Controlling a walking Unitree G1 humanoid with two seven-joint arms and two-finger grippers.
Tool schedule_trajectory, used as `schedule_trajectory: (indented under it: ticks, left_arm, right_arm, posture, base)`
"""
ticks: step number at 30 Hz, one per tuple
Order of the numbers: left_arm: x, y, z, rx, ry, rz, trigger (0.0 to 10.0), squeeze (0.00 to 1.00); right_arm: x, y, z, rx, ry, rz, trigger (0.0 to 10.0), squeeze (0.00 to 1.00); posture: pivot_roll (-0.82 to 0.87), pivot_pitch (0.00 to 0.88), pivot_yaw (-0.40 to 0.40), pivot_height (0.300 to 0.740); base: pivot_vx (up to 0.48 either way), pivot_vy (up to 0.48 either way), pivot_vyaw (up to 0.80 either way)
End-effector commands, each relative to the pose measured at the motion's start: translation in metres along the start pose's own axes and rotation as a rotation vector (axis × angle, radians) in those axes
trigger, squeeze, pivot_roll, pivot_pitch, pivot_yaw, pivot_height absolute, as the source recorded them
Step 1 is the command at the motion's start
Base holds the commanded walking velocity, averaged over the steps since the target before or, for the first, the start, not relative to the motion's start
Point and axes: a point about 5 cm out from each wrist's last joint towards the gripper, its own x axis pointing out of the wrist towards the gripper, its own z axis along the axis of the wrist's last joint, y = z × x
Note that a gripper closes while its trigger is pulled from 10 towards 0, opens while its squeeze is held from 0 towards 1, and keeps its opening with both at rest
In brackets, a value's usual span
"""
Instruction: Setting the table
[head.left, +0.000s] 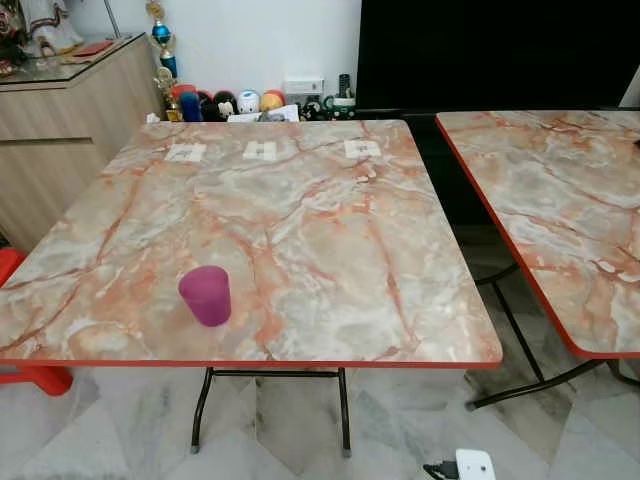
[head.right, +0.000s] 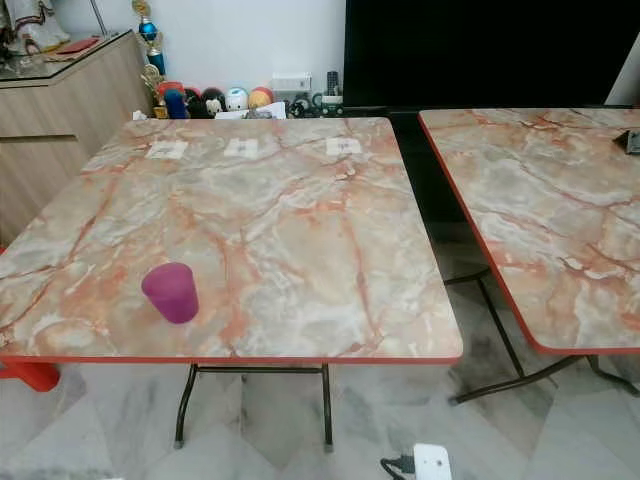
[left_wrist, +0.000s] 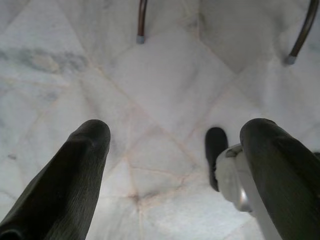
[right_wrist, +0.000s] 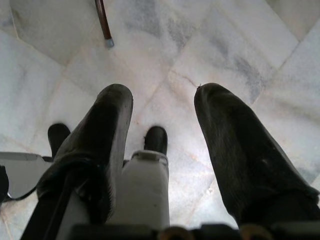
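One purple cup (head.left: 205, 295) stands near the marble worktop's (head.left: 300, 220) front-left edge; nothing else is laid, so setting looks barely begun. Left pincer (left_wrist: 175, 150) and right pincer (right_wrist: 162, 115) hang over the floor, both spread and empty.

Marble-look table (head.left: 300, 230) w/ red edge, on dark metal legs. Purple cup (head.left: 206, 295) is set upright at approx. 7 o'clock, near front edge. Three pale tags (head.left: 260, 150) are laid in a row along far edge, 11–1 o'clock. Second matching table (head.left: 570, 210) is placed at 3 o'clock, apart.
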Motion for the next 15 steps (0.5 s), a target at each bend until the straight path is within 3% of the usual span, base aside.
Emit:
schedule_trajectory:
  ticks: [1,6,15]
  left_arm:
    - [0.002,-0.003,0.004,-0.013,-0.002,-0.005,10.0,0.0]
    - [0.008,-0.009,0.019,-0.012,-0.032,-0.021,10.0,0.0]
    - [0.005,-0.01,0.011,0.018,-0.015,-0.029,10.0,0.0]
  right_arm:
    - [0.0,-0.002,-0.002,0.003,0.006,-0.006,10.0,0.0]
    - [0.0,-0.002,-0.001,0.013,-0.009,-0.01,10.0,0.0]
    - [-0.003,0.0,-0.013,0.003,0.02,0.002,10.0,0.0]
  posture:
    - [0.01,0.0,0.019,0.74]
    - [-0.01,0.0,0.03,0.74]
    - [0.0,0.0,0.038,0.74]
  base:
    - [0.0,0.0,0.0]
    - [0.0,0.0,0.0]
    - [0.0,0.202,0.0]
